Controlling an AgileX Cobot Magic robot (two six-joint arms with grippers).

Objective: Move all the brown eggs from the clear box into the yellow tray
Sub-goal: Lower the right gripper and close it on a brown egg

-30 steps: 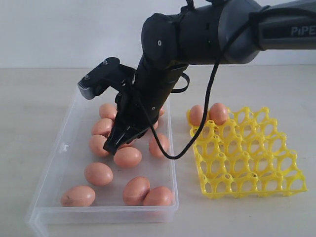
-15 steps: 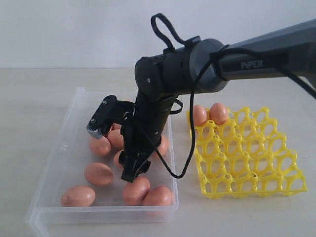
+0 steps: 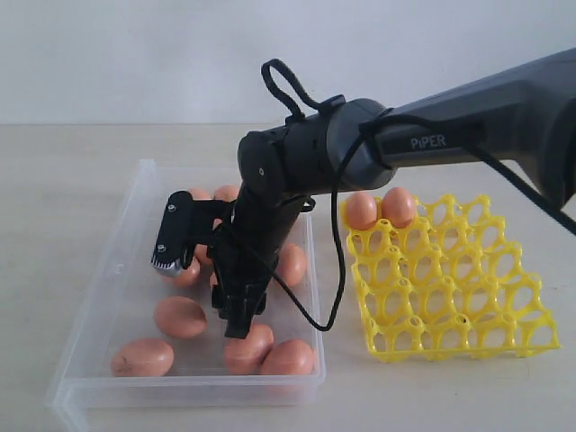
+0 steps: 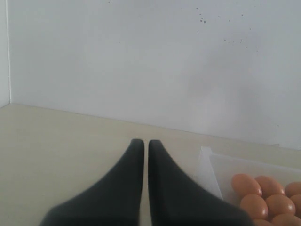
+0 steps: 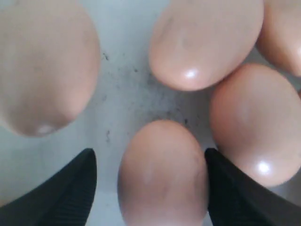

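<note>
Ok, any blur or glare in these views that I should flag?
Exterior view: evenly lit, sharp, only soft shadows inside the clear box. Right wrist view: too close, so the brown eggs look soft, with small glare spots. Left wrist view: the left gripper is dark and blurred at its edges.

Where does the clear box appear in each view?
Exterior: clear box at lower left, under the right tool.
Left wrist: one corner, beyond the shut left tool.
Right wrist: its smudged floor, behind the brown eggs.
Shared landmark: those eggs inside it.
</note>
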